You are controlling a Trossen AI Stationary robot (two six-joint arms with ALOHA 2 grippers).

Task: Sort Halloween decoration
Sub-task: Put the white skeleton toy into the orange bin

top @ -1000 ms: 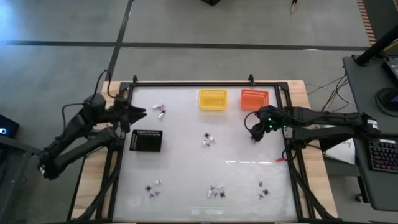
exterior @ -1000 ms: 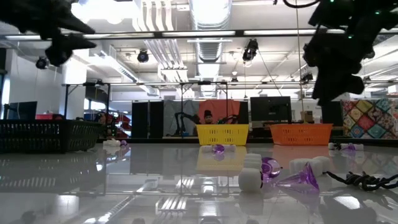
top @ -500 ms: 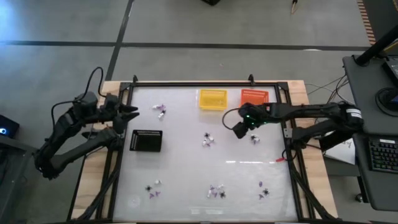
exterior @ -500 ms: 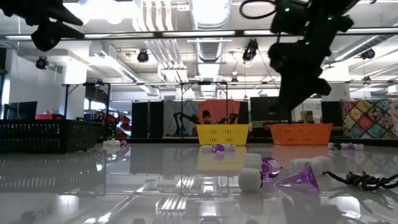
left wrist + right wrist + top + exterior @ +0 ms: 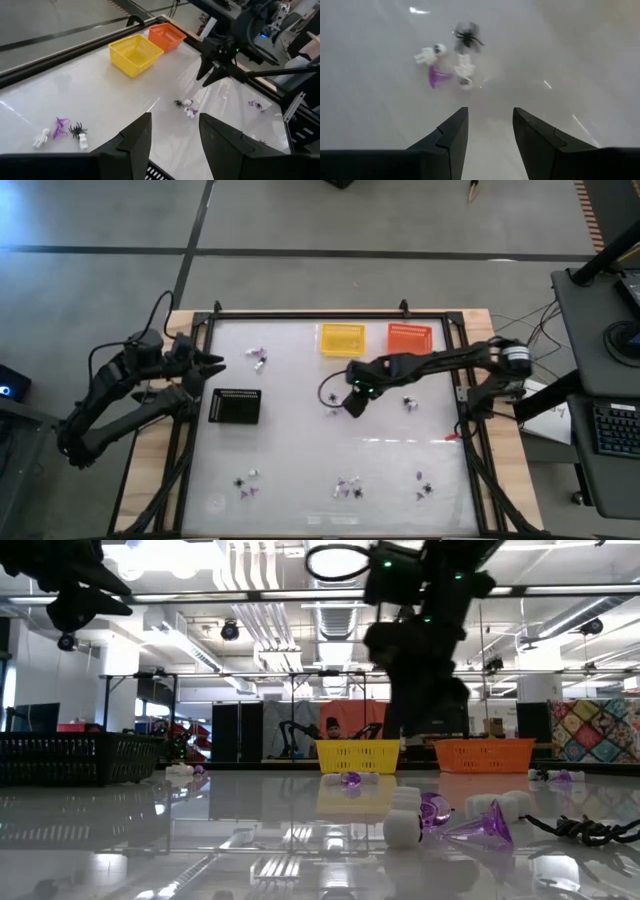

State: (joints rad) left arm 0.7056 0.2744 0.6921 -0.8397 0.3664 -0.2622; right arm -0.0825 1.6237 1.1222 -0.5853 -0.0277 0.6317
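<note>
The Halloween decoration lies on the white table in small clusters of black, purple and white trinkets. One cluster (image 5: 334, 406) lies mid-table; my right gripper (image 5: 352, 404) hovers open just to its right, fingers slanting down. In the right wrist view the cluster's black spider (image 5: 468, 36), white skeleton (image 5: 427, 54) and purple piece (image 5: 439, 76) lie ahead of the open fingers (image 5: 490, 135). My left gripper (image 5: 212, 363) waits open above the table's left edge, near another cluster (image 5: 258, 357).
A yellow basket (image 5: 342, 340) and an orange basket (image 5: 408, 338) stand at the far edge, and a black basket (image 5: 236, 407) stands at the left. More clusters lie at the right (image 5: 408, 402) and along the near edge (image 5: 245, 480) (image 5: 348, 488) (image 5: 424, 485).
My right gripper has swept toward the table's left edge, from in front of the orange basket to beside the middle cluster, sinking a little with its fingers apart. The trinkets have not moved.
</note>
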